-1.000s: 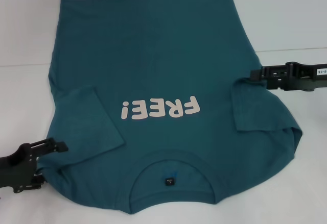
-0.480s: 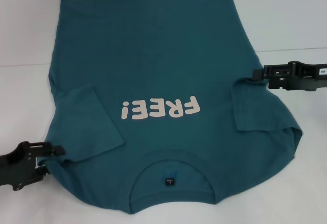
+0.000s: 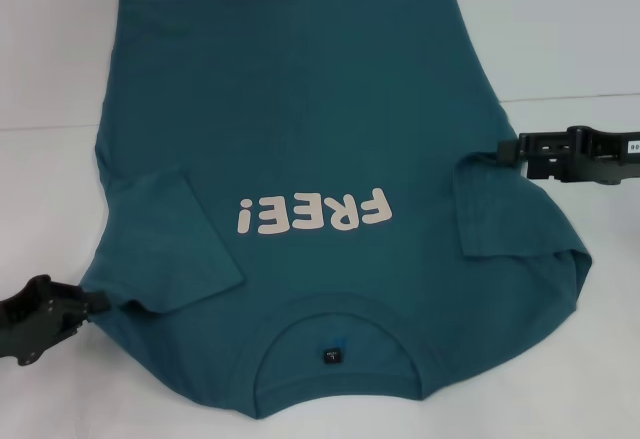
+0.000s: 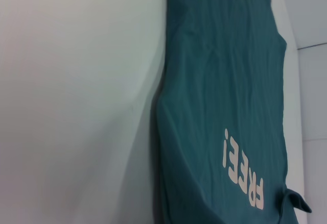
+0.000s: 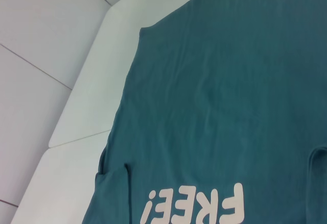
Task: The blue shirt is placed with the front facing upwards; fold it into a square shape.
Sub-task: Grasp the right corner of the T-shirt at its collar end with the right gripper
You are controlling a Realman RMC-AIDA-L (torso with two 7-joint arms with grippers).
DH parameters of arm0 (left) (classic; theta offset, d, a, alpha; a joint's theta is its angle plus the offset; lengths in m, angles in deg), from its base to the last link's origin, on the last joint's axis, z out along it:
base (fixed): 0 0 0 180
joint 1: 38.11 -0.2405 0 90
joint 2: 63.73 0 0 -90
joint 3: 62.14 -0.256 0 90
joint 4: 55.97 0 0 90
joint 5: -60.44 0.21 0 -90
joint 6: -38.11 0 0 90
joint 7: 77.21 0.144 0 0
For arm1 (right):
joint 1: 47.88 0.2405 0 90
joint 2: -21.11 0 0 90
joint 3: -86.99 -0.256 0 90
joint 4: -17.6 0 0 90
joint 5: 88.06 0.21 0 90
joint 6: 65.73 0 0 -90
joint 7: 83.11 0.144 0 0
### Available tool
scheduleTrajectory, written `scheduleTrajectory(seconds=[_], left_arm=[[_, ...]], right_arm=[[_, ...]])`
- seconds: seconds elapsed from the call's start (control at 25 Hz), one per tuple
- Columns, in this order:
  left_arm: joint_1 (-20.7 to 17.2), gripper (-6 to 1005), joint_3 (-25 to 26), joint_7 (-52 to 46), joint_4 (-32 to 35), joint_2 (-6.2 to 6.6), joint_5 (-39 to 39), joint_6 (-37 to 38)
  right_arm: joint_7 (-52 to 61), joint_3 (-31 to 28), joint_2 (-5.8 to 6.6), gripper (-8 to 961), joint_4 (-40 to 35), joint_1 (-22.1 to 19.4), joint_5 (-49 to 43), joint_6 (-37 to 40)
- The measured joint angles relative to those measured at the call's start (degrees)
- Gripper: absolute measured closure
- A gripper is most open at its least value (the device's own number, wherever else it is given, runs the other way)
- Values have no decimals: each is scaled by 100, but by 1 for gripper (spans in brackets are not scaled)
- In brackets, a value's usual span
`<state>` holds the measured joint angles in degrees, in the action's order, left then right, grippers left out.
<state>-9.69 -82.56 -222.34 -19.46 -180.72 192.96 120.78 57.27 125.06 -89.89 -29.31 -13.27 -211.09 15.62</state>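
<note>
Left end effector [image 3: 95,301] at blue shirt [image 3: 300,129], white table [image 3: 560,49] (possibly seamed)

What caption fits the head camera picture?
Blue shirt lies face-up, sleeves folded in, left end effector and right end effector at its edges.

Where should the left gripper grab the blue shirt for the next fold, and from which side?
Probably the blue shirt at its left shoulder edge, beside the folded-in sleeve. The left gripper is already at that edge, closing on the cloth from the shirt's left side. The right gripper is still open at the opposite edge.
</note>
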Motion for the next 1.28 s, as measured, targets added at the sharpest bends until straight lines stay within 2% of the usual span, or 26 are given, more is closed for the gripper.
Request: scheduleTrajectory(seconds=[0.24,0.6,0.92,1.08,1.28], left_arm=[[-15,951,3,315,-117,18,-8,-62],[128,950,-13,1403,-316,38,-190,109],[289,950,-60,1911,-290,30,-199,67],[297,950,-46,1912,-303,5,-200,-20],[323,950,-46,1884,-321,-14,-203,-67]], right_arm=[[-112,-206,7,153,88,-19,7,59],[-468,-377,41,154,116,-125,9,279],[-1131,-557,228,154,148,-342,7,577],[-903,-556,287,154,154,-418,-136,584],[-507,-472,379,155,181,-269,-886,692]])
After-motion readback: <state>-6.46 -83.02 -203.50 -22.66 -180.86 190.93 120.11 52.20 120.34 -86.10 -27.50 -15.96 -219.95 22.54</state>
